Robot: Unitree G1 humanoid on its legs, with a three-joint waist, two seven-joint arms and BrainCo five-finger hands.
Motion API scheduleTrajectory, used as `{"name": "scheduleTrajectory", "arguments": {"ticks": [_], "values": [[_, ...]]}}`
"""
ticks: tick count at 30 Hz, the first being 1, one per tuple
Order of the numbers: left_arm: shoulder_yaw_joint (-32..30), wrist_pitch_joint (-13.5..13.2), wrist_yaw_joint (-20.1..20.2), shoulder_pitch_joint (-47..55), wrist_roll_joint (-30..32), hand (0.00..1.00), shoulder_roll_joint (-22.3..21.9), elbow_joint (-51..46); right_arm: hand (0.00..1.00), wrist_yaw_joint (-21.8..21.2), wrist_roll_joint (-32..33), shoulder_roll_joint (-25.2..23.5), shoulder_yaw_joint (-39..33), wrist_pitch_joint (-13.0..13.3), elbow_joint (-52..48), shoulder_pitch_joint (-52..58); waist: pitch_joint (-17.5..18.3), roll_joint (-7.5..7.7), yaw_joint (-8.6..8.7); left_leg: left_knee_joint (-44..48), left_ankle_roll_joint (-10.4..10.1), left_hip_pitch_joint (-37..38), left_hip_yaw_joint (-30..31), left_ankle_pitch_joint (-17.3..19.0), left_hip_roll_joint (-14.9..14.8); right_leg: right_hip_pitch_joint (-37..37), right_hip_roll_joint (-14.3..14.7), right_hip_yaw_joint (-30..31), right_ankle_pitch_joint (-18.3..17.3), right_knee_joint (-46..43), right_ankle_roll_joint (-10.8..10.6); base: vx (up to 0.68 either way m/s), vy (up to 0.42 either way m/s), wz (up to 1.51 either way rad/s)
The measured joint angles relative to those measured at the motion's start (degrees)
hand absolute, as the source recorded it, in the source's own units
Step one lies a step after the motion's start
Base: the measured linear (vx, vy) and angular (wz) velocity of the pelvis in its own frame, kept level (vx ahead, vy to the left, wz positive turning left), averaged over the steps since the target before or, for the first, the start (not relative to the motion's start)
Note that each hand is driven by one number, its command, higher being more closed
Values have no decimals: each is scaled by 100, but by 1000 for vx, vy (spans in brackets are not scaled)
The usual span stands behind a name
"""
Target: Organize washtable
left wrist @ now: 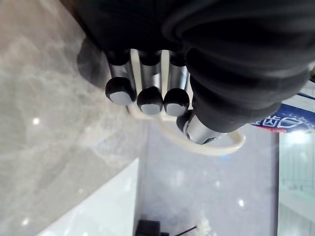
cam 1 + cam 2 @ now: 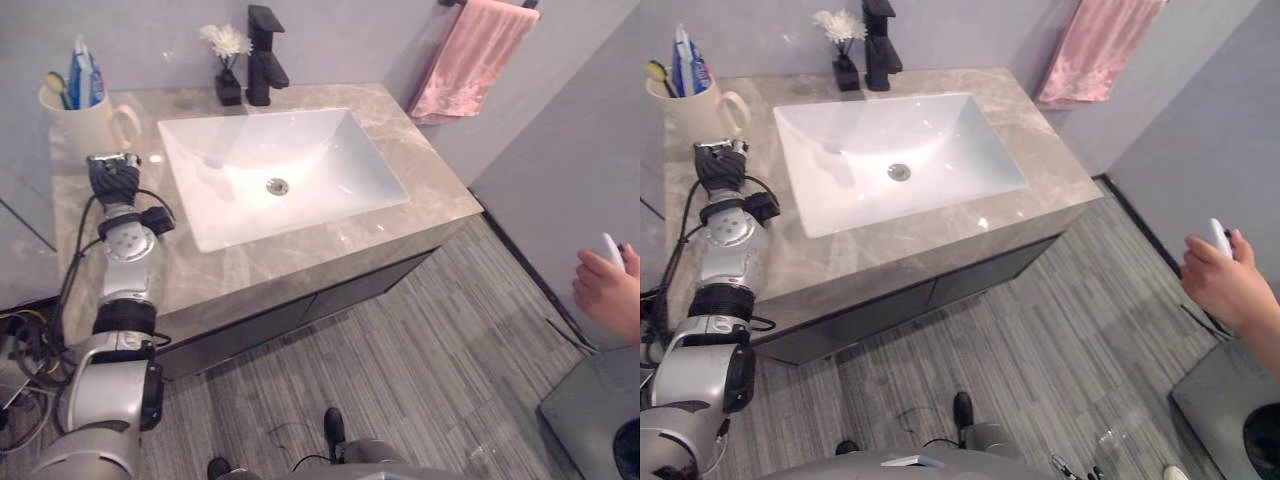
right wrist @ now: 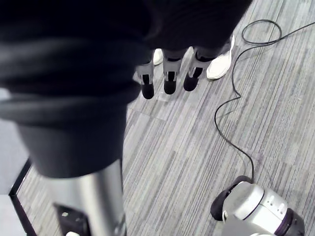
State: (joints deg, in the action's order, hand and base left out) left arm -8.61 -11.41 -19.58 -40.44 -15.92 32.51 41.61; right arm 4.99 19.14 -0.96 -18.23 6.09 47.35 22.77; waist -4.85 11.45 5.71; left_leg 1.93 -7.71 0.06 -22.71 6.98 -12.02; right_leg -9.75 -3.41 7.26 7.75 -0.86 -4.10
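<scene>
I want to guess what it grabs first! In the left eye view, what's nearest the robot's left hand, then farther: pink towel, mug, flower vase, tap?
From the left hand:
1. mug, just behind it, back left corner.
2. flower vase, behind the sink.
3. tap, just right of the vase.
4. pink towel, hanging on the right wall.

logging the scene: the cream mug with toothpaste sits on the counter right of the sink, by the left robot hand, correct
No, the mug sits left of the sink, by the left robot hand; the left eye view shows it.
</scene>
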Motion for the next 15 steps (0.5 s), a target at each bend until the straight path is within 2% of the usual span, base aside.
{"name": "scheduleTrajectory", "arguments": {"ticks": [3,7,9,11,15], "values": [[15,9,70,-205,-15,100,126,140,0,-6,1,4,11,3,-2,-4,-5,1,5,46,-40,-83,70,-12,-148,-56,115,117,131,-3,-172,-3,6,2],[13,24,112,-361,-67,100,298,165,0,-32,1,11,16,29,-17,-96,-37,47,-7,234,-103,-161,77,-92,-254,-141,211,267,222,2,-203,5,-5,-7],[11,56,113,-408,-67,100,346,185,0,-59,1,11,33,41,-22,-139,-118,23,-5,325,-82,-195,61,-63,-265,-142,213,304,341,50,-197,-59,20,-11],[8,76,113,-464,-69,100,359,228,0,-63,1,11,38,39,-18,-136,-170,-26,-1,541,-38,-347,67,86,-321,-144,223,338,604,200,-237,-94,36,-9],[18,195,136,-636,-68,100,377,338,0,-66,1,12,38,38,-18,-122,-214,3,1,888,-11,-557,111,331,-362,-130,209,453,639,244,-246,-68,18,-3]]}}
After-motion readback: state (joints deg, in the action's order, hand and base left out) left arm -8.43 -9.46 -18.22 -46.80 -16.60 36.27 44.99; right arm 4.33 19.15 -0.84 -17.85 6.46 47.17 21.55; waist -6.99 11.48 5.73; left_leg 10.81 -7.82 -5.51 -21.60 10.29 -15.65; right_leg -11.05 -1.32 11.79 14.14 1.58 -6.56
